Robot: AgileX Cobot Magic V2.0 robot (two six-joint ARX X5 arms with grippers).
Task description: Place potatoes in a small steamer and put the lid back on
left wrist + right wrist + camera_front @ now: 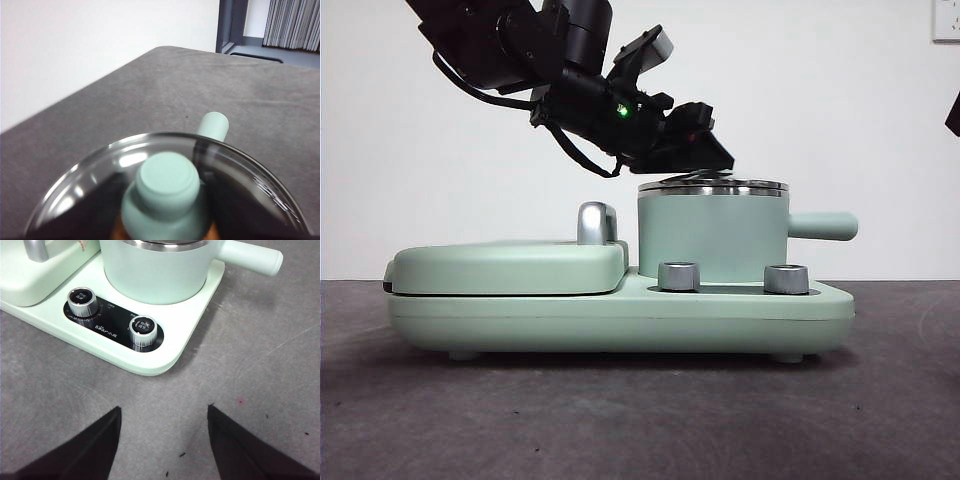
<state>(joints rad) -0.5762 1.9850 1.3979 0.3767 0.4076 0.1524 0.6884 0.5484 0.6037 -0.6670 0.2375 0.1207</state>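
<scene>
A grey table (pixel 640 420) carries a long mint-green cooker base (pixel 620 315), with a flat hinged grill plate (pixel 505 265) and its chrome handle (pixel 595 222) at one end and the small steamer (pixel 712 235) standing at the other, its stubby side handle (pixel 823 226) pointing away from the grill. A big dark arm reaches down from above to the pot's top, where the left gripper (pixel 705 152) sits right over the lid (pixel 712 183); the lid lies level on the steamer's steel rim. In the left wrist view the glass disc (pixel 165 190) fills the lower part, its green knob (pixel 167 192) close to the camera, but the jaws themselves show only as dark blurs on either side of it, so whether they clasp the knob cannot be told. An orange sliver shows under the glass beside the knob, probably the potatoes (pixel 118 231). The right gripper (pixel 164 415) hangs over bare table in front of the two steel dials (pixel 112 317), jaws spread wide and holding nothing.
</scene>
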